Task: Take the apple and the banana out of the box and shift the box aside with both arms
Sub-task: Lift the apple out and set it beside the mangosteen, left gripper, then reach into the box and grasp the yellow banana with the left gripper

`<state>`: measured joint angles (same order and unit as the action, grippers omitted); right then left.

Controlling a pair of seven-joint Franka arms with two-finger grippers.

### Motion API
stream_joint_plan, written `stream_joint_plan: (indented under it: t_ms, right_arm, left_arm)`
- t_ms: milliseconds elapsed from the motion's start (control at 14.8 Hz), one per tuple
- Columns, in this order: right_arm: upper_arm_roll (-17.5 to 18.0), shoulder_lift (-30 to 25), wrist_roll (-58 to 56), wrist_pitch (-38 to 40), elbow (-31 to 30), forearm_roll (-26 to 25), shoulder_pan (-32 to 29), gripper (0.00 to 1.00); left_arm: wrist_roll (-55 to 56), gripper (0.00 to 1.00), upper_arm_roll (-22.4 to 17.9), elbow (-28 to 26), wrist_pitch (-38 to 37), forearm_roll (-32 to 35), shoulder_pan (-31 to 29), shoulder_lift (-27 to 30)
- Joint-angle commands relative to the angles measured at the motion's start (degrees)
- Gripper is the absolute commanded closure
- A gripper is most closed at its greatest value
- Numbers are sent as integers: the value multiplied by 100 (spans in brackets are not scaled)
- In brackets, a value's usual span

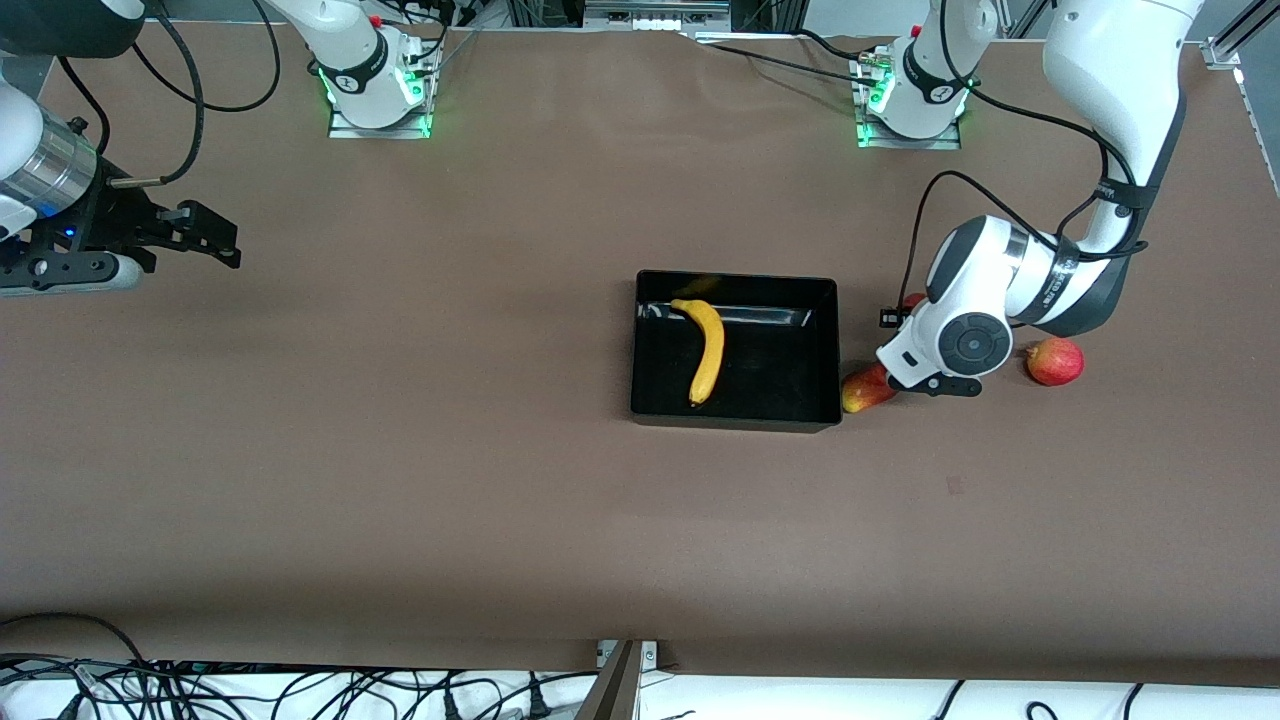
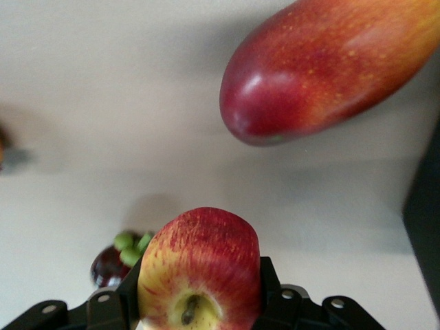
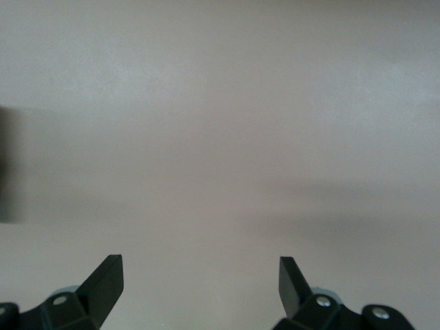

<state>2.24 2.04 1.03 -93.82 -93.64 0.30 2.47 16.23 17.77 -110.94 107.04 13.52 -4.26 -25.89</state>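
The black box (image 1: pixel 735 412) stands mid-table with the yellow banana (image 1: pixel 706 352) lying in it. My left gripper (image 2: pixel 199 292) is shut on a red apple with a yellow side (image 2: pixel 199 268), low over the table beside the box's wall toward the left arm's end. In the front view the left arm's wrist (image 1: pixel 950 340) partly hides the gripper and the held apple. The box's wall shows at the edge of the left wrist view (image 2: pixel 425 220). My right gripper (image 1: pixel 215 238) (image 3: pixel 199 282) is open and empty, waiting over bare table at the right arm's end.
A long red-yellow mango-like fruit (image 1: pixel 866 390) (image 2: pixel 330 69) lies by the box's corner, nearer the front camera than the left wrist. A second red apple (image 1: pixel 1055 361) lies toward the left arm's end. A dark fruit with green leaves (image 2: pixel 115 262) sits close to the left gripper.
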Motion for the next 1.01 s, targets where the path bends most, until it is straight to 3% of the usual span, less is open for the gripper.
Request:
stream_joint_plan:
  t_ms: [0, 135, 202, 270, 337, 607, 809, 944]
  right_arm:
    - [66, 25, 21, 74, 65, -30, -71, 0]
    - [66, 25, 21, 74, 74, -30, -71, 0]
    - [74, 16, 21, 74, 74, -30, -71, 0]
    - [66, 16, 21, 74, 65, -30, -71, 0]
    - [66, 25, 21, 74, 74, -30, -71, 0]
    - [66, 25, 21, 74, 65, -30, -71, 0]
    - [66, 25, 21, 74, 65, -30, -71, 0]
    - [66, 25, 21, 74, 65, -30, -71, 0]
  left_arm:
    - [-155, 72, 77, -726, 632, 124, -22, 471]
    - [-155, 64, 68, -990, 1176, 124, -74, 348]
    - [-155, 54, 68, -1000, 1283, 124, -127, 287]
    - [-155, 13, 68, -1000, 1275, 124, -127, 295]
    - [-164, 0, 77, -974, 1223, 124, -127, 347]
    - [-164, 0, 112, -431, 172, 54, -40, 593]
    - [20, 0, 752, 885, -1209, 36, 31, 533]
    - [597, 0, 1017, 1502, -1335, -278, 179, 410]
